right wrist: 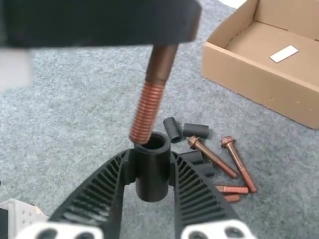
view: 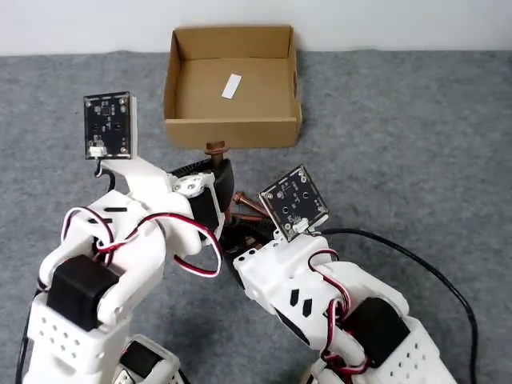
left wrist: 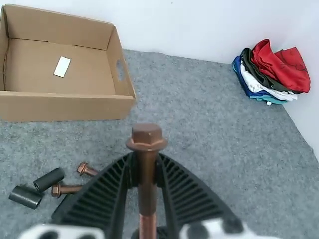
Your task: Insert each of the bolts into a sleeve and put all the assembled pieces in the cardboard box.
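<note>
The left gripper point(left wrist: 145, 167) is clamped on a copper-coloured, flange-headed hex bolt point(left wrist: 145, 142), threaded end down, so its tip sits right at the mouth of the matte black cylindrical sleeve point(right wrist: 151, 174). The right gripper point(right wrist: 151, 162) pinches that sleeve upright as a steady socket. Spare copper bolts point(right wrist: 214, 155) and short black sleeves point(right wrist: 195, 130) lie on nubby grey carpet point(view: 400, 120). The open brown cardboard box point(view: 232, 132) stands at twelve o'clock.
</note>
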Robot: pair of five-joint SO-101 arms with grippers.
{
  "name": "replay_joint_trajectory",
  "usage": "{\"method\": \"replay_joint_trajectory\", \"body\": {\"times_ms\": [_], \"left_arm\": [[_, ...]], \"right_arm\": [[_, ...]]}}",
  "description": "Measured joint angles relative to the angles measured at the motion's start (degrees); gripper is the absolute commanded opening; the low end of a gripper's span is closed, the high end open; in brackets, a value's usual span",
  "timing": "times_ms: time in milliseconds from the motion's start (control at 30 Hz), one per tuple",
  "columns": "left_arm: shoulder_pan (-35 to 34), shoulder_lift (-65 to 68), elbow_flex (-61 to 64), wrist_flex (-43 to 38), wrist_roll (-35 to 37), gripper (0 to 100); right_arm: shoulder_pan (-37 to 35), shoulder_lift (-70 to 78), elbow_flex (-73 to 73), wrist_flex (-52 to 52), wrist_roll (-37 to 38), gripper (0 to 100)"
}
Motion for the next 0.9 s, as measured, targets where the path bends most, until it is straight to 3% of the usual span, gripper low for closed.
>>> {"method": "replay_joint_trajectory", "body": {"times_ms": [900], "left_arm": [[2.55, -0.18, 6.24, -5.45, 0.00, 1]], "right_arm": [[-0.09, 0.00, 0.09, 0.00, 0.18, 0.8]]}}
